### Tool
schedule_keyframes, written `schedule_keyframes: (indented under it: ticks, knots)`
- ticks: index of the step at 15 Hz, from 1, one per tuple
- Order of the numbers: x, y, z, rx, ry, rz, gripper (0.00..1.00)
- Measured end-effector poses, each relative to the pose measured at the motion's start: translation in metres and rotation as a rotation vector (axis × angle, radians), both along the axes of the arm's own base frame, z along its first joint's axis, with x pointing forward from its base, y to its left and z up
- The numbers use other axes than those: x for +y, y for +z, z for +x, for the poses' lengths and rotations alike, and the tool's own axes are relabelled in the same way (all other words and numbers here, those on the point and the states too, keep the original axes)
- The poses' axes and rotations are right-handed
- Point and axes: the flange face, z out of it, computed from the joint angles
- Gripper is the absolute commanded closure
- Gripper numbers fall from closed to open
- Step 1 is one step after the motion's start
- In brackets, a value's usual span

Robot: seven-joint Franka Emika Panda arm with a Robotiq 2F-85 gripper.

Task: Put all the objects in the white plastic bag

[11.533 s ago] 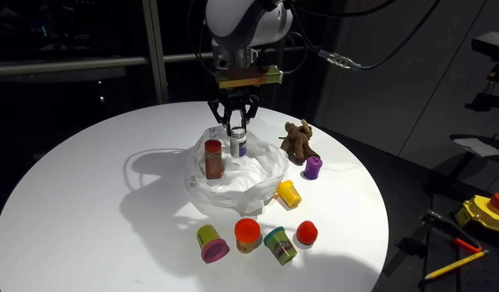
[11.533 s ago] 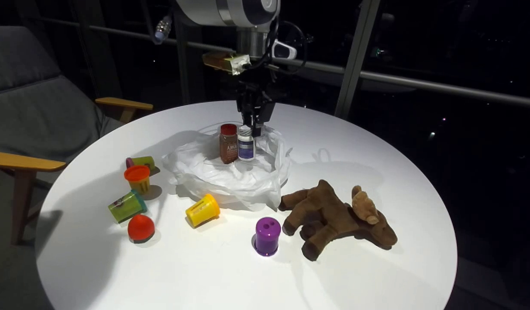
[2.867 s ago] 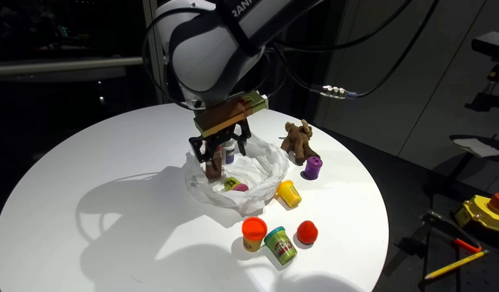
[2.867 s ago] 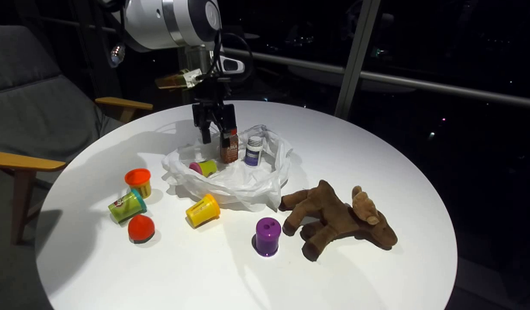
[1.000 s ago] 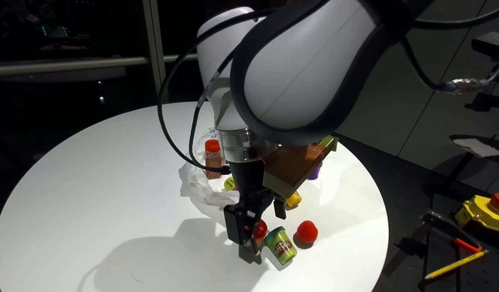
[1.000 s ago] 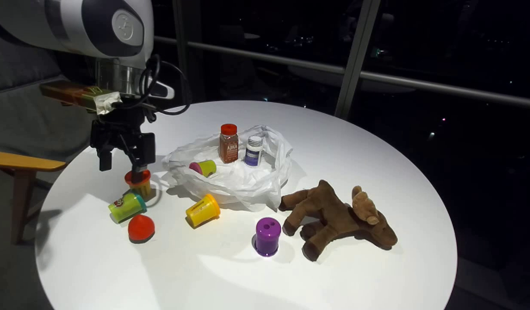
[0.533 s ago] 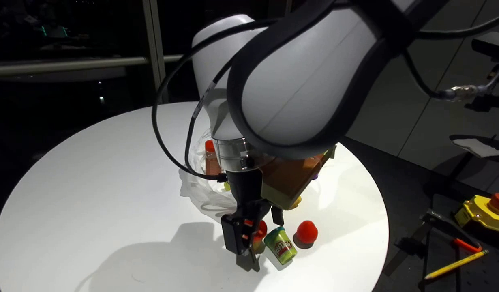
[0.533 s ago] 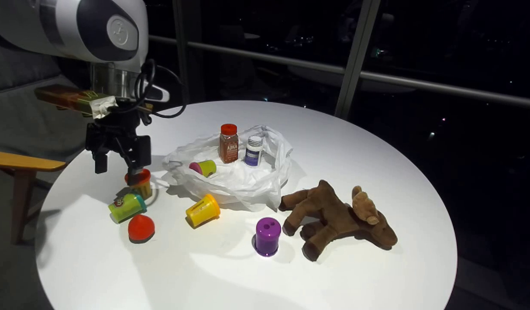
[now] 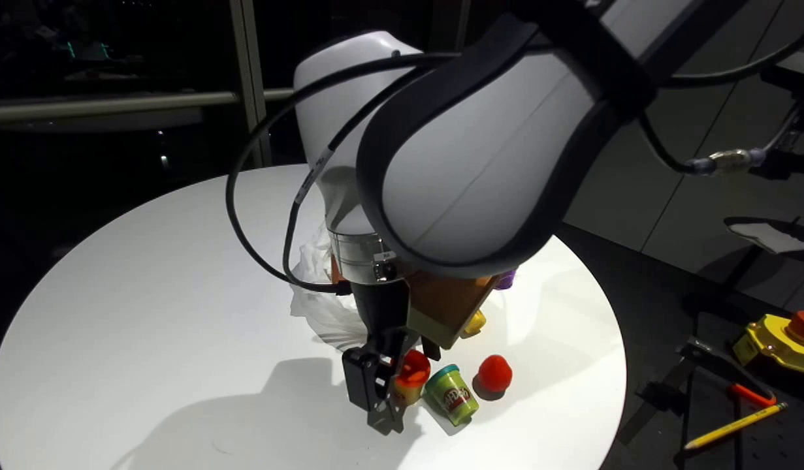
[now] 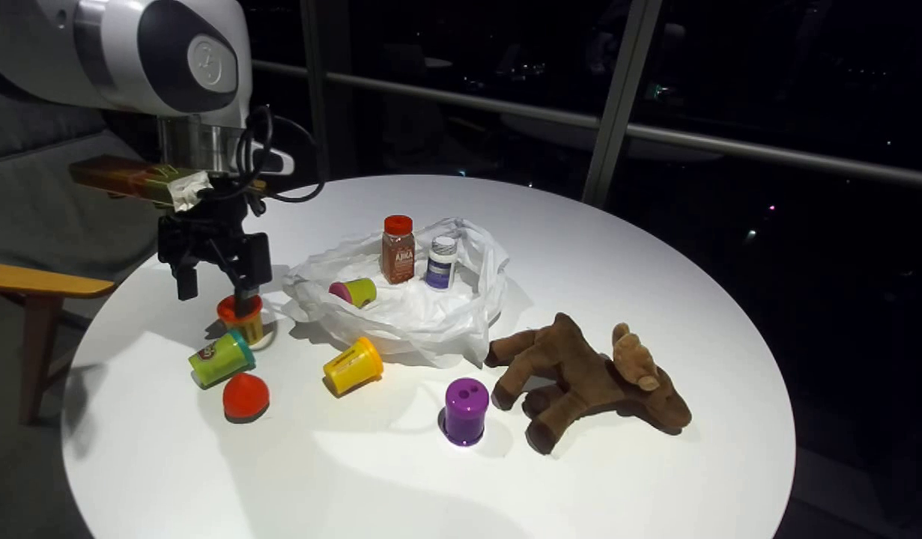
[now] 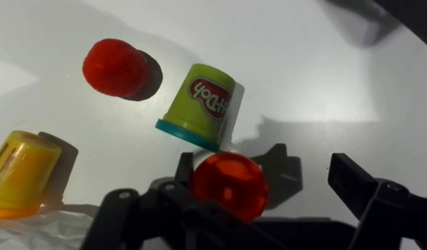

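A yellow pencil (image 9: 735,427) near a red-topped yellow box (image 9: 775,347), and a seemingly grey armchair (image 10: 52,202).

Dim surroundings, bright tabletop (image 9: 173,287), broad shadows

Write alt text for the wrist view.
An open black gripper hangs above a white table, a red-lidded tub seen between its jaws. Higher in the picture are a green Play-Doh tub and a red domed object; lower left, a yellow tub and part of the white plastic bag.
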Motion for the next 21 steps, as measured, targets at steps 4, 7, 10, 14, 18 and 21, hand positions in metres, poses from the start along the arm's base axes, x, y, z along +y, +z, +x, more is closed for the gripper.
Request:
schedule_keyframes:
  ticks: [4,7,10,14,18,21]
  knots:
    - [-0.003,-0.002,0.009,-0.031,0.005,-0.022,0.05]
    - [-0.005,-0.006,0.013,-0.036,0.002,-0.035,0.29]
    - [-0.006,-0.012,0.018,-0.038,-0.003,-0.043,0.53]
    - [-0.009,-0.012,0.025,-0.055,-0.019,-0.058,0.73]
    - [-0.019,0.006,0.037,-0.102,-0.063,-0.054,0.73]
    - [-0.031,0.041,0.048,-0.123,-0.085,-0.076,0.73]
